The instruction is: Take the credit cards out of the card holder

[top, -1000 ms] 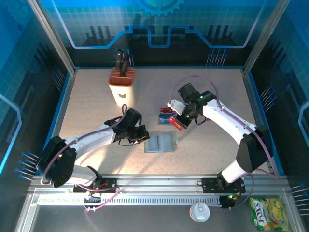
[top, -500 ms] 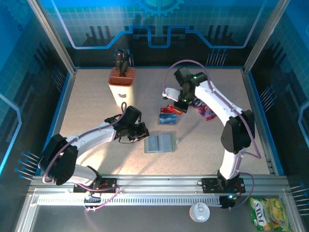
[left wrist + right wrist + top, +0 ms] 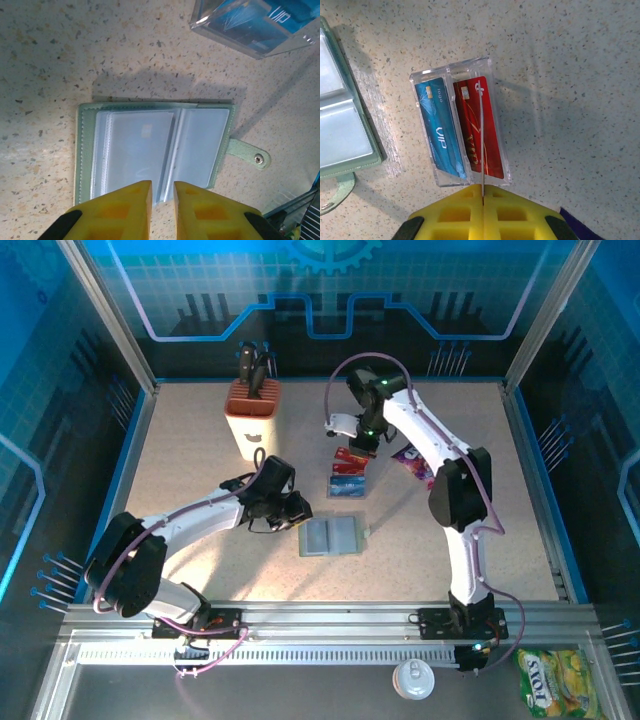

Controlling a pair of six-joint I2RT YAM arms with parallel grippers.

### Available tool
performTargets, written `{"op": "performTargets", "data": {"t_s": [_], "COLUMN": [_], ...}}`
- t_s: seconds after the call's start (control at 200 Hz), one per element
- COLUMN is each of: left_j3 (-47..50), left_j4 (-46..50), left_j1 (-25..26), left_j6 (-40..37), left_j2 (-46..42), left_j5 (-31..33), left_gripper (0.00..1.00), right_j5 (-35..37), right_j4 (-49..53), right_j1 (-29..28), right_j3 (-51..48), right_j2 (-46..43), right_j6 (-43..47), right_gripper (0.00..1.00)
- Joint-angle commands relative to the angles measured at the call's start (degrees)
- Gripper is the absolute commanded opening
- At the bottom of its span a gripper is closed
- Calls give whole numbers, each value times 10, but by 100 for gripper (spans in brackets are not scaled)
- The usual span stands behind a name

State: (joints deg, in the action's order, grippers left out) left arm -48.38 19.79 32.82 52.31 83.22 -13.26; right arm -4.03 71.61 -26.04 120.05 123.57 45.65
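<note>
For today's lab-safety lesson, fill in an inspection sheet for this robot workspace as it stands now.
Surface: speckled table, no spills seen.
Job's things: card holder lies open; blue card and red card sit in clear tray; third card held edge-on above them.
Clutter: knife block, purple packet.
Grippers: left gripper at holder's edge, jaws narrowly apart; right gripper shut on third card.
Cables: cable loops over right arm.
Surroundings: blue panels; white lid, yellow packet beyond the rail.

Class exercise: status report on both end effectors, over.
Left end effector narrowly open over card holder. Right end effector shut on edge-on credit card. Nothing blocking.
</note>
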Motion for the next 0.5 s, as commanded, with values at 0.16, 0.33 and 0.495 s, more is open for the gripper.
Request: {"op": "performTargets", "data": {"t_s": [0.16,0.33,0.495], "left_j3": [-5,0,5], "left_j4": [3,1,1], "left_j1": [-8,-9,-11], "left_j6": [-5,-4,-5], "left_j2": [6,8,5], "left_j5": [8,8,8], "left_gripper": [21,21,22], "right_j5": [-15,-15,-6], "right_j4": [48,39,36], "right_j1": [1,-2,-7], "right_j3": [50,36,33], "right_j2": [51,56,60], "right_j6": [30,30,26], "right_gripper": [0,0,12]}}
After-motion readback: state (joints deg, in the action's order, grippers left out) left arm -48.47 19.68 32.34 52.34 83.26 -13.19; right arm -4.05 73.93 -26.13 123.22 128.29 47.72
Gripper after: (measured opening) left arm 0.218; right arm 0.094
